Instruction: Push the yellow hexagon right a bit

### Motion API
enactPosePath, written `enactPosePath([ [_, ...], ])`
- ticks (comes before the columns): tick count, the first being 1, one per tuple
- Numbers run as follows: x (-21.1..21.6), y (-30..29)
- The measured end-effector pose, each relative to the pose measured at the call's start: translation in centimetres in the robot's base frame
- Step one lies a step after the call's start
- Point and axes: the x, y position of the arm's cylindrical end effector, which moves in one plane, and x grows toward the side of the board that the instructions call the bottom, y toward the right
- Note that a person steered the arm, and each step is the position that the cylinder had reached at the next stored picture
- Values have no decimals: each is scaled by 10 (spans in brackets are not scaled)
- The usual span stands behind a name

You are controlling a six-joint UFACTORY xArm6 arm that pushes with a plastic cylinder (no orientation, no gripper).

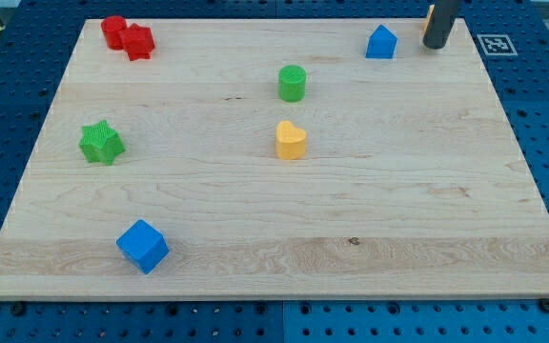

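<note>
My tip (pixel 436 46) rests near the board's top right corner, just right of a blue house-shaped block (pixel 381 43). A small orange-yellow sliver of a block (pixel 428 16) shows at the rod's left side by the view's top edge. Most of it is hidden by the rod, so I cannot tell its shape. A yellow heart-like block (pixel 291 140) sits near the board's middle, far below and left of the tip.
A green cylinder (pixel 293 83) stands just above the yellow heart-like block. Two touching red blocks (pixel 128 37) are at the top left, a green star (pixel 101 142) at the left and a blue cube (pixel 142 246) at the bottom left. The wooden board (pixel 427 191) ends close to the tip's right.
</note>
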Motion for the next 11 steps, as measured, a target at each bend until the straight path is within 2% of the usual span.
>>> enactPosePath([
  [5,-54,-29],
  [8,-58,-28],
  [11,-57,3],
])
